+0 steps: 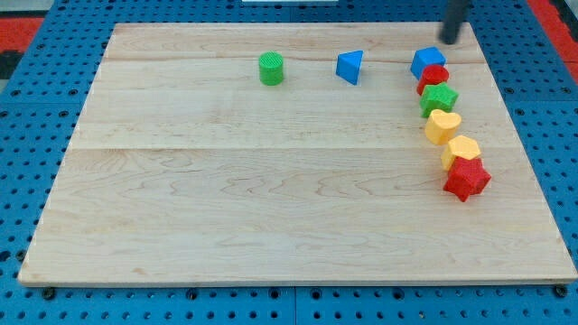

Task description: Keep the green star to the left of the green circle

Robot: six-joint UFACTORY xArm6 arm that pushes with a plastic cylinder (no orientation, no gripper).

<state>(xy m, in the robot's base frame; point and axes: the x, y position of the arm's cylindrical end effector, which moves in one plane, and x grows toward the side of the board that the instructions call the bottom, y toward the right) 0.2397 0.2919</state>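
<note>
Claw absent, so nothing opens or shuts: steer my tip [449, 41], beside the blue block [427, 61], around to the right of the green star [440, 97], then push it left past the green circle [271, 69].

1. Pale maple-coloured wooden board [271, 208] with faint grain stripes.
2. Blue perforated base [36, 54] dotted with dark holes.
3. Green circle block [271, 69] and green star block [439, 98].
4. Red star block [466, 179].
5. Yellow heart block [442, 126].

Surface [271, 208]: pale wooden board on blue perforated base [27, 108].
Blue triangle [350, 66]: 12 o'clock area, isolated.
Blue cube [425, 61]: 1 o'clock, touching red cylinder [434, 77].
Yellow heart [442, 126]: 3 o'clock, touching yellow hexagon [461, 150].
Red star [466, 178]: touching the hexagon at its 6 o'clock.
</note>
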